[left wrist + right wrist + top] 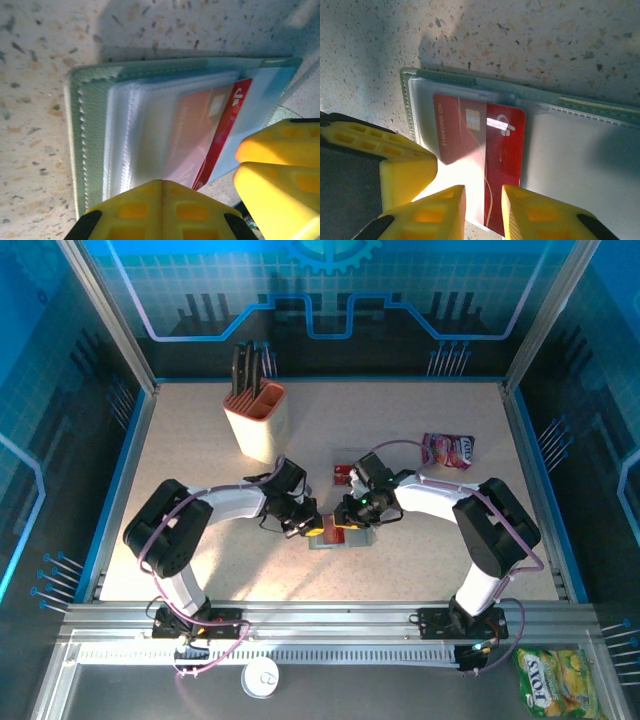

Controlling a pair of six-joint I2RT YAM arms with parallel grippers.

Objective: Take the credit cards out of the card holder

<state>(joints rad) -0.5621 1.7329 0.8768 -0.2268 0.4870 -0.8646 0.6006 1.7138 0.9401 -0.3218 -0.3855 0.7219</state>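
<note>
At frame centre, two grippers meet over one open card holder [340, 538]. The left gripper [162, 192], jaws pressed together, sits at the edge of its clear sleeves. The right gripper [483, 202], jaws slightly apart, straddles the near edge of one red card [502, 150] lying partly out of its sleeve. Farther up are one pink snack packet [447, 450] and one knife block [256, 422].

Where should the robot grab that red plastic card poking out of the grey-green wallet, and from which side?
Probably the bare bright strip of the red plastic card, where it pokes out of the clear sleeve. Come from that open side, where the right gripper is: the card lies flat, so only its exposed edge offers a pinch.
</note>
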